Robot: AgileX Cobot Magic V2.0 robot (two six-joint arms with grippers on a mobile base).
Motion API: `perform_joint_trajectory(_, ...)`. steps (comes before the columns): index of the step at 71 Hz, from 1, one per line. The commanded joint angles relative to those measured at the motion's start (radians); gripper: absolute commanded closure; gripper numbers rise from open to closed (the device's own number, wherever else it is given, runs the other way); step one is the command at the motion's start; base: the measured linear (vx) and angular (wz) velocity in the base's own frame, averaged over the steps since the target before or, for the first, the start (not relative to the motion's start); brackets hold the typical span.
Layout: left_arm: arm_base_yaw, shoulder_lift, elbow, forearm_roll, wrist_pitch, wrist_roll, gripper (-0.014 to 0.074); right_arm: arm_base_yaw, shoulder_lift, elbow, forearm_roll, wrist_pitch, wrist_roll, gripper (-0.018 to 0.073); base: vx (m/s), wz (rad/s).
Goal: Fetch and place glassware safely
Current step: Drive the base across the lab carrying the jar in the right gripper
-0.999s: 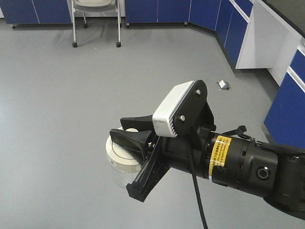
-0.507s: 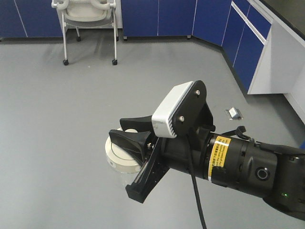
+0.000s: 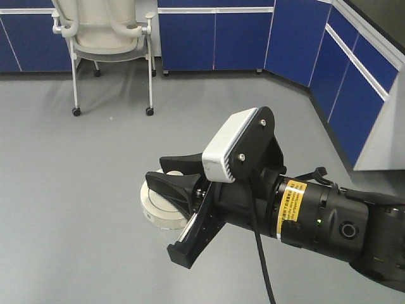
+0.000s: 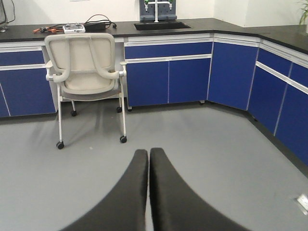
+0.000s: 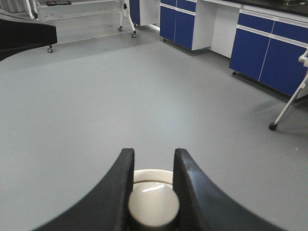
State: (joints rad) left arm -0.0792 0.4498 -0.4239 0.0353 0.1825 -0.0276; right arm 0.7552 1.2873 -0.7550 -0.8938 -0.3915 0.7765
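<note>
Right gripper (image 5: 153,161) nipped tight on round knob (image 5: 153,206) of cream-white-lidded clear glass jar (image 3: 157,210); loose lid could let jar drop.

Right arm (image 3: 329,221), black, enters from the lower right of the front view and reaches left to frame centre, roughly level. A white-faced camera housing (image 3: 237,144) sits on top of the wrist. Right gripper (image 3: 163,170): black fingers (image 5: 120,185) clamped either side of the lid knob of a small squat clear glass jar (image 3: 157,212), touching it on both sides.

Left gripper (image 4: 148,156): bottom centre of its wrist view, both black fingers pressed flat together, pointing forward.
</note>
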Motion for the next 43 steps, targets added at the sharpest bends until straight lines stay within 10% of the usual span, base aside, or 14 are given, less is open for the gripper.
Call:
perform_joint_trajectory(1, -0.006, 0.004, -0.027, -0.003, -0.072, -0.009, 0.0603, -0.003, -0.029, -0.031, 0.025, -0.067, -0.001, 0.0563, 0.66, 0.05)
perform_joint_trajectory(43, -0.006, 0.004, -0.027, -0.003, -0.072, -0.009, 0.0603, -0.003, -0.029, -0.031, 0.025, -0.067, -0.001, 0.0563, 0.61, 0.00)
